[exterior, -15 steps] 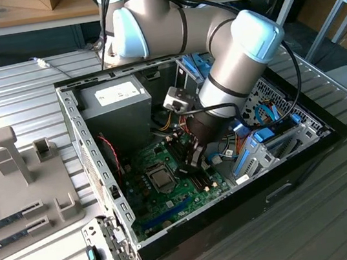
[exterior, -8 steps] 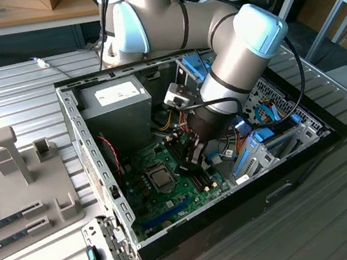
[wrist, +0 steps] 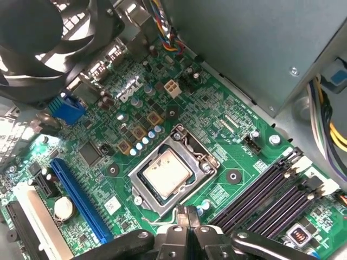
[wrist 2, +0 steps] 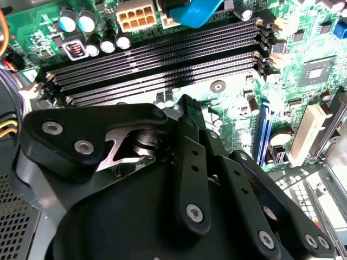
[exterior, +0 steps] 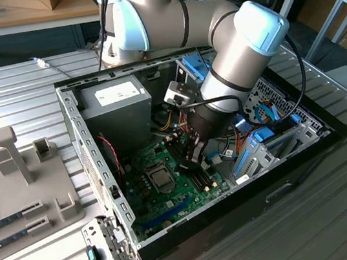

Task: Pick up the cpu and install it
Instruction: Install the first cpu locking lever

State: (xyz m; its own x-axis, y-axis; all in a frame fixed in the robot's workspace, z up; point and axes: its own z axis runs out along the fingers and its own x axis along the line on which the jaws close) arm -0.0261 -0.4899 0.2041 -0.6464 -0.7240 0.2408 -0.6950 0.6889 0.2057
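The cpu (wrist: 166, 172) is a small square chip with a silvery top plate. It lies flat in the metal-framed socket on the green motherboard (wrist: 217, 114), inside the open computer case (exterior: 286, 185). In the exterior view the cpu (exterior: 162, 179) sits just to the exterior view's left of my gripper (exterior: 190, 161). The gripper (wrist: 187, 212) hovers low over the board beside the socket, between it and the black memory slots (wrist: 265, 192). Its black fingers are pressed together with nothing between them. In the second wrist view the gripper (wrist 2: 187, 104) hides the socket.
A grey power supply box (exterior: 120, 102) fills the case's far corner. Blue cables and drive brackets (exterior: 263, 139) crowd the exterior view's right side. A black fan (wrist: 49, 38) and a blue expansion slot (wrist: 81, 195) flank the socket. A grey fixture (exterior: 19, 192) stands outside the case.
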